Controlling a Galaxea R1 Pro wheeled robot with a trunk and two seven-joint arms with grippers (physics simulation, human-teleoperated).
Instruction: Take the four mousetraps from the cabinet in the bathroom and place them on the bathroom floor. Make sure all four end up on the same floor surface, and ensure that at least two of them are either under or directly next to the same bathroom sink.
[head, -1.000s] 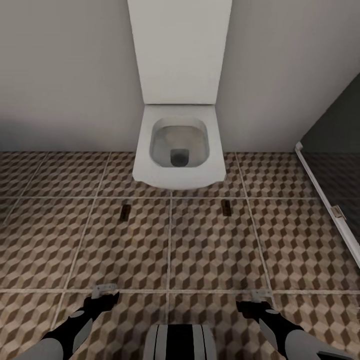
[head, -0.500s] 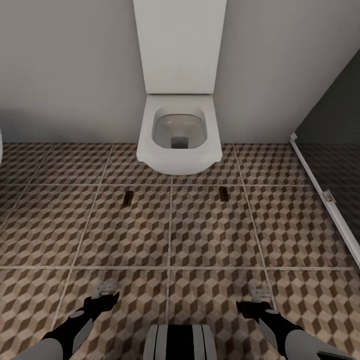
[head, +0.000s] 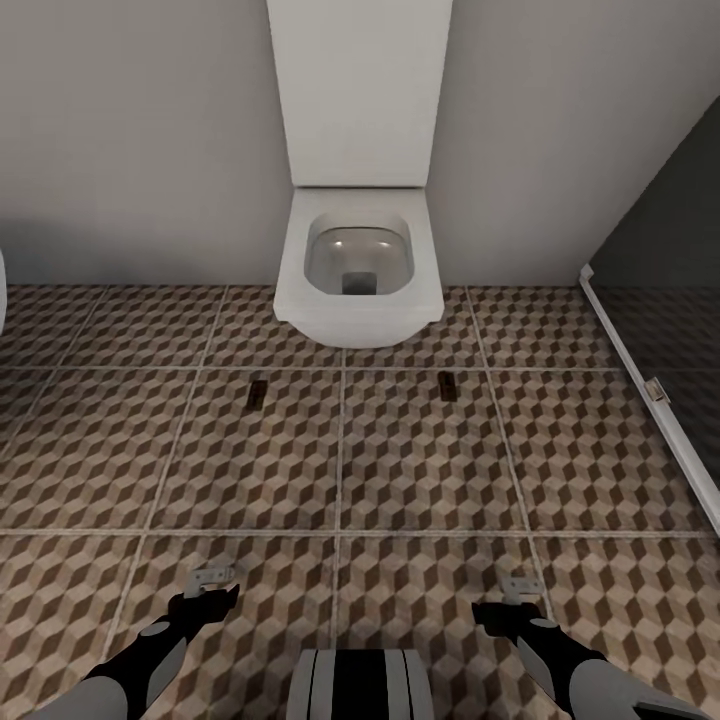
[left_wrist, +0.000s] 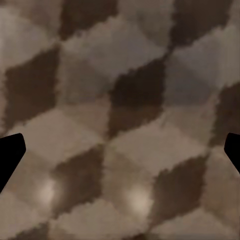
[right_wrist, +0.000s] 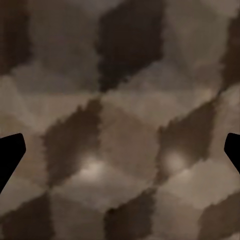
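Note:
Two mousetraps lie flat on the cube-patterned bathroom floor (head: 420, 470) in front of the toilet, one mousetrap (head: 257, 392) to the left and the other mousetrap (head: 448, 386) to the right. Both are small brown rectangles with dark metal parts. My left gripper (head: 213, 580) and right gripper (head: 520, 588) hang low at the near edge of the head view, well short of the traps. Both wrist views look straight at floor tile (left_wrist: 120, 100) (right_wrist: 120, 125) with the dark fingertips (left_wrist: 11, 150) (right_wrist: 11, 150) spread wide and nothing between them. The cabinet is out of view.
A white wall-hung toilet (head: 358, 265) with its tall cistern panel stands against the grey wall ahead. A dark glass shower partition with a white frame (head: 650, 385) runs along the right. A sliver of something white (head: 2, 290) shows at the left edge.
The whole picture has shifted: the toilet and both traps sit a little higher and smaller than a second ago, so the camera has drawn back. Arms and traps are otherwise unmoved.

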